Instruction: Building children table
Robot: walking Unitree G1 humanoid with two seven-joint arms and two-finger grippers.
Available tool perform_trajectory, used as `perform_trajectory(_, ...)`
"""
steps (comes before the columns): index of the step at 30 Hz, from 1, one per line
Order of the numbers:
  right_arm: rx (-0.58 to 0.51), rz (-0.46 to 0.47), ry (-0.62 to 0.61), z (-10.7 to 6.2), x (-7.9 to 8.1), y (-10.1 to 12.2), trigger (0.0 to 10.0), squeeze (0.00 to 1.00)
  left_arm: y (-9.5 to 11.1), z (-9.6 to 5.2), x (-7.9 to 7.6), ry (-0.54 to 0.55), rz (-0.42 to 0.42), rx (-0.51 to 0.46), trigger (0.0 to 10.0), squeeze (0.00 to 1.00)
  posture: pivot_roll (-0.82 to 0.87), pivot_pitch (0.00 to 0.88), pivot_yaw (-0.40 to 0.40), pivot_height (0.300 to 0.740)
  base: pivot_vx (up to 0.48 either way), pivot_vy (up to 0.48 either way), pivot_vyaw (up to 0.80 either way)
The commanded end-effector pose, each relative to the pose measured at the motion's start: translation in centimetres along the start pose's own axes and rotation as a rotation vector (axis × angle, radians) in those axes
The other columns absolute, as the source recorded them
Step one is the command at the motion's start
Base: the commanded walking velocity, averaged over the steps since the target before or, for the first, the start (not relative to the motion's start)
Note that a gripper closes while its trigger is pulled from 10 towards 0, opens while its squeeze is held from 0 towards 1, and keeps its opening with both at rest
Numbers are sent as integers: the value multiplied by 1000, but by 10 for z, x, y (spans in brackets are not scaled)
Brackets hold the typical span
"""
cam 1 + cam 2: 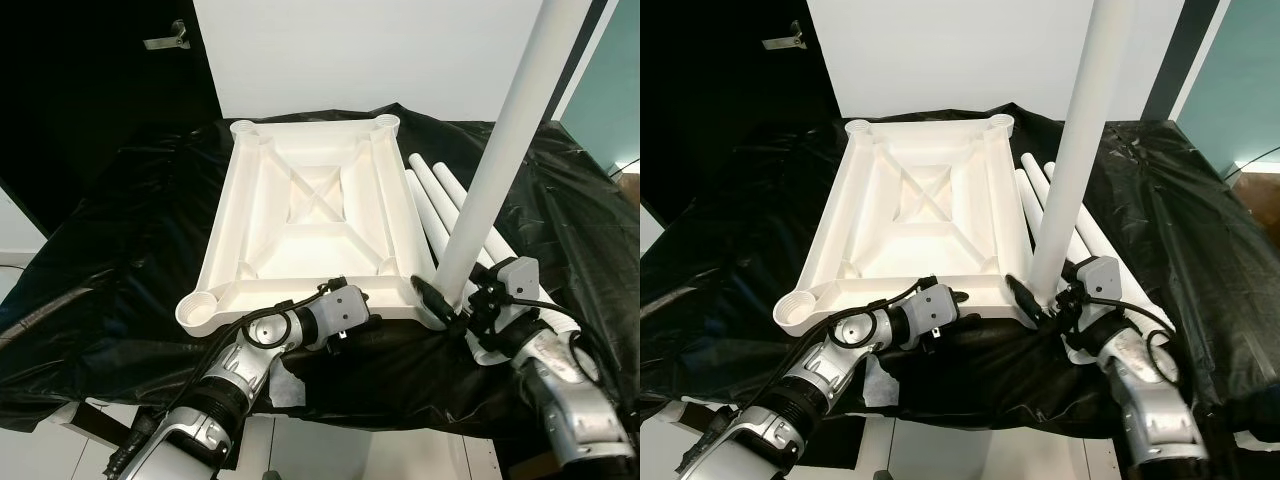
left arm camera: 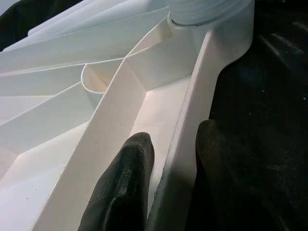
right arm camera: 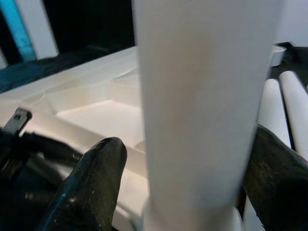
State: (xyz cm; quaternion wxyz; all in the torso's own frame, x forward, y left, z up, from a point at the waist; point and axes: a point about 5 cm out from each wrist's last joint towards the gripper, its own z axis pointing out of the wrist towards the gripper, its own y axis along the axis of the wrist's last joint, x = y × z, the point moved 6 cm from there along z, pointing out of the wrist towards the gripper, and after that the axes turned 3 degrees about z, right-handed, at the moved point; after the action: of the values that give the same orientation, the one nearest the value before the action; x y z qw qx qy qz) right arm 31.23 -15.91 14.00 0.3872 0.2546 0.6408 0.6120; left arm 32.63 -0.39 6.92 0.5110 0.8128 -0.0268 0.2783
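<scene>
A white table top (image 1: 300, 215) lies upside down on the black-covered surface, its ribs and corner sockets facing up. A white leg (image 1: 505, 140) stands upright in the near right corner socket. My right gripper (image 3: 187, 139) is open around the base of that leg (image 3: 197, 96). One finger (image 3: 274, 168) rests against the leg and the other (image 3: 96, 183) sits a little off it. My left gripper (image 2: 173, 132) is shut on the table top's near rim (image 2: 180, 144), one finger inside the rim and one outside. Loose white legs (image 1: 440, 195) lie right of the table top.
The near left socket (image 1: 197, 308) and both far sockets (image 1: 245, 128) hold no leg. Crinkled black sheeting (image 1: 120, 230) covers the work surface to its front edge. A white paper scrap (image 1: 290, 385) hangs below that edge. A white wall (image 1: 380, 50) stands behind.
</scene>
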Motion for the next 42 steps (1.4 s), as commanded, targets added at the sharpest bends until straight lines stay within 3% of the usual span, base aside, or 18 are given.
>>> perform_trajectory(1, 24, 7, 38, 1, -2, -3, 10000, 0, -24, -2, -18, -49, -49, 86, 10000, 0, -102, 11, 19, 740, 0, 0, 0)
perform_trajectory(15, 94, -19, 177, 4, -14, -6, 10000, 0, -30, -7, -18, -58, -29, 106, 10000, 0, -87, 2, 13, 740, 0, 0, 0)
perform_trajectory(16, 107, -18, 196, 4, -16, -6, 4980, 0, -31, -7, -18, -59, -27, 108, 10000, 0, -82, 0, 9, 740, 0, 0, 0)
perform_trajectory(17, 107, -18, 196, 4, -16, -6, 4980, 0, -31, -7, -18, -59, -27, 108, 10000, 0, -82, 0, 9, 740, 0, 0, 0)
perform_trajectory(18, 119, -19, 209, 4, -18, -7, 2275, 0, -31, -7, -19, -60, -26, 109, 10000, 0, -79, 0, 6, 740, 0, 0, 0)
perform_trajectory(19, 119, -19, 209, 4, -18, -7, 2275, 0, -31, -7, -19, -60, -26, 109, 10000, 0, -79, 0, 6, 740, 0, 0, 0)
perform_trajectory(20, 126, -14, 218, 4, -20, -8, 0, 0, -31, -7, -19, -59, -25, 110, 10000, 0, -79, 0, 6, 740, 0, 0, 0)
perform_trajectory(34, 131, 33, 201, 7, -25, -13, 0, 0, -35, -11, -19, -53, -26, 117, 10000, 0, -60, 0, 1, 740, 0, 0, 0)
perform_trajectory(37, 99, 63, 107, 11, -36, -12, 0, 0, -35, -11, -20, -53, -28, 117, 10000, 0, -60, 0, 1, 740, 0, 0, 0)
perform_trajectory(39, 51, 97, 25, 16, -28, -11, 0, 0, -33, -9, -21, -54, -30, 113, 10000, 0, -63, 0, 0, 740, 0, 0, 0)
perform_trajectory(42, 33, 111, -3, 18, -22, -11, 0, 0, -33, -9, -21, -54, -30, 112, 10000, 0, -65, 0, 0, 740, 0, 0, 0)
